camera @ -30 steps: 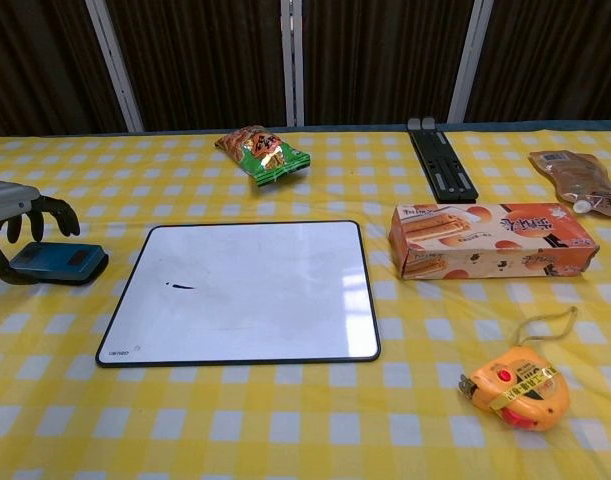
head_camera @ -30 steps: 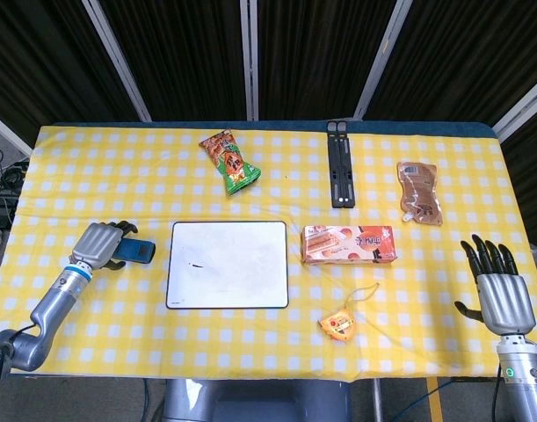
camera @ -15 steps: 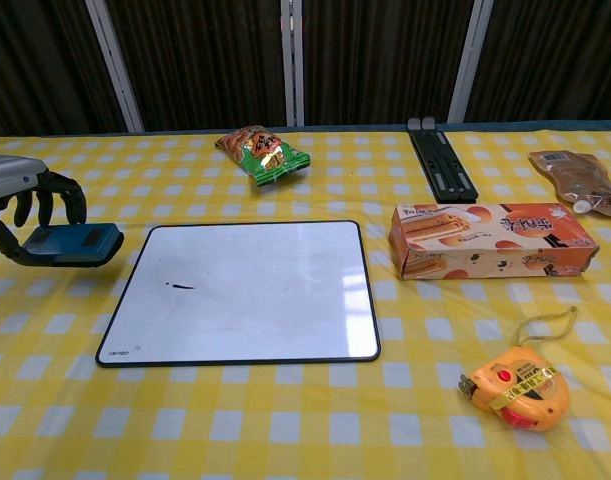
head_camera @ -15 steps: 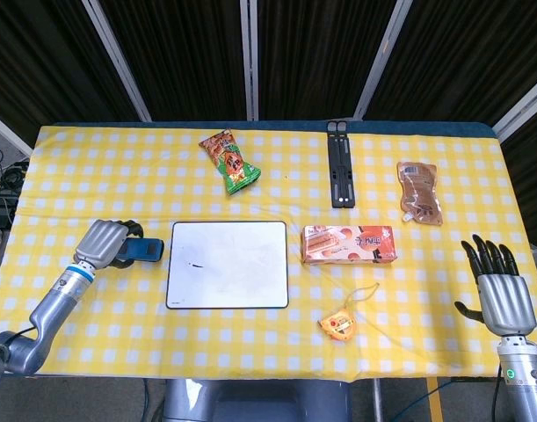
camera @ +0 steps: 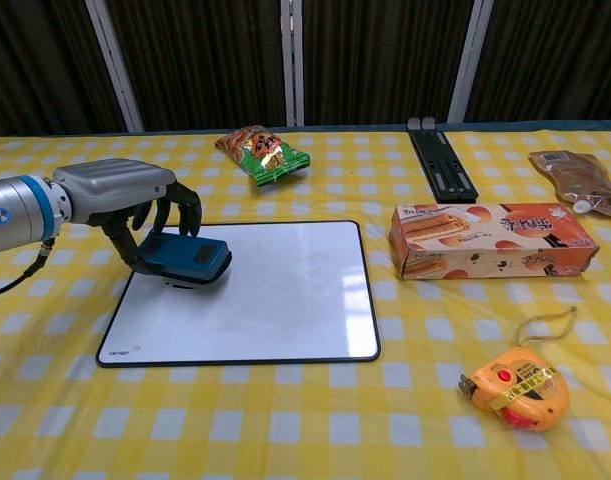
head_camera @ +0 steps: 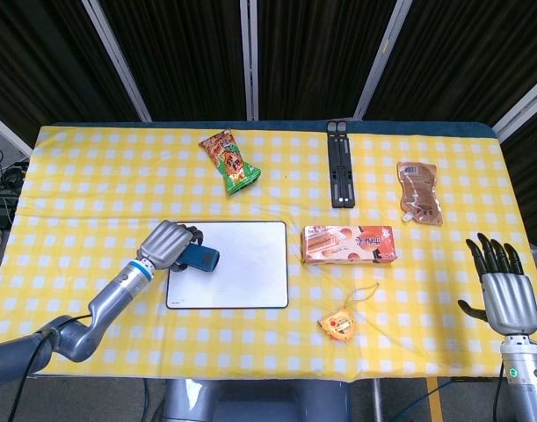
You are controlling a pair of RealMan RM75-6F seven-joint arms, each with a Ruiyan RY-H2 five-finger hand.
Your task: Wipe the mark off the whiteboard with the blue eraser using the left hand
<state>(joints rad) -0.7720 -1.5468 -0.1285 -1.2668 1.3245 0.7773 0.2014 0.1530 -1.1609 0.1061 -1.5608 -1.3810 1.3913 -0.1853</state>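
My left hand point(head_camera: 165, 246) point(camera: 125, 197) grips the blue eraser point(head_camera: 199, 257) point(camera: 186, 258) and holds it over the left part of the whiteboard point(head_camera: 242, 277) point(camera: 275, 300). The eraser hides the small dark mark in the head view, but the mark still shows just below it in the chest view. I cannot tell whether the eraser touches the board. My right hand point(head_camera: 502, 286) stands upright at the table's right edge in the head view, fingers apart, holding nothing.
A green snack bag point(head_camera: 229, 161) lies behind the board. A black folded stand point(head_camera: 341, 164), a brown pouch point(head_camera: 420, 191), a biscuit box point(head_camera: 350, 243) and an orange tape measure point(head_camera: 337, 326) sit to the right on the yellow checked cloth point(head_camera: 92, 167).
My left hand has carried the eraser rightward from beside the board to over its left part, close to the mark. The right hand has barely shifted.
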